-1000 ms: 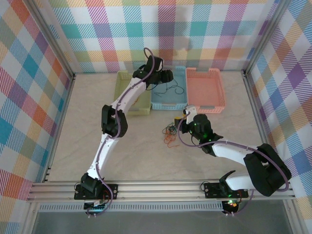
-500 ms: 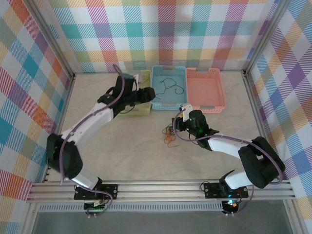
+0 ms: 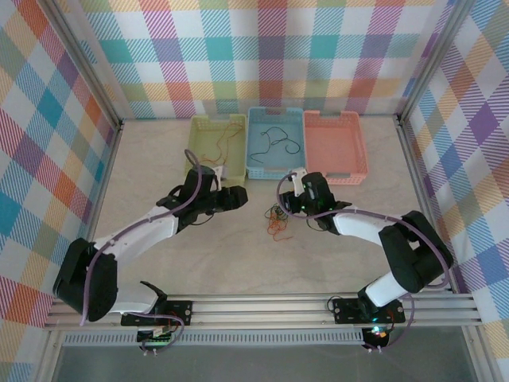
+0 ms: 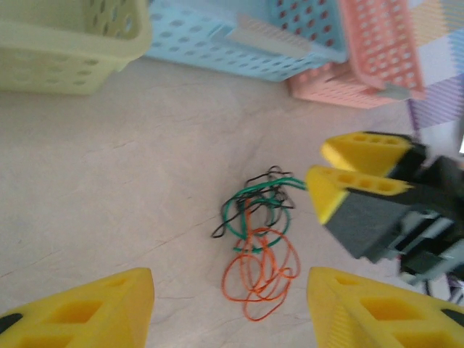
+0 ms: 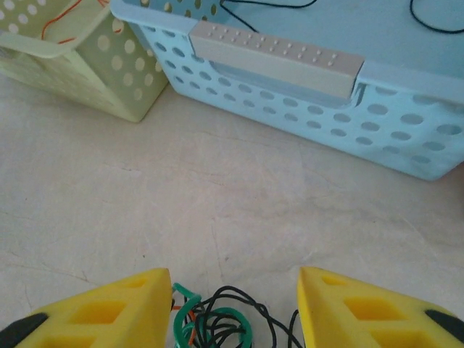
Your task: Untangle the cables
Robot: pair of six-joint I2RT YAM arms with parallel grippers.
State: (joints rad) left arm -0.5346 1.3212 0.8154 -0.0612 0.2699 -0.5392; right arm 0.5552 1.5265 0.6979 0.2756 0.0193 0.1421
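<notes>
Swinging back from the blue basket [image 3: 275,172], the left gripper [image 3: 238,196] now hovers beside the tangled cables [image 3: 276,219], jaws apart and empty. The right gripper [image 3: 285,203], also spread, straddles the tangle's end nearest that basket, so both arms look ready to pull another strand free.

The top external camera looks steeply down from high behind the near edge of the table [image 3: 143,159], far enough back to take in all of it. Each wrist camera rides low and close, facing forward between its own jaws. Both wrist views share the cable tangle [image 4: 257,254] ahead of the jaws and the blue basket [image 5: 290,109] beyond.
</notes>
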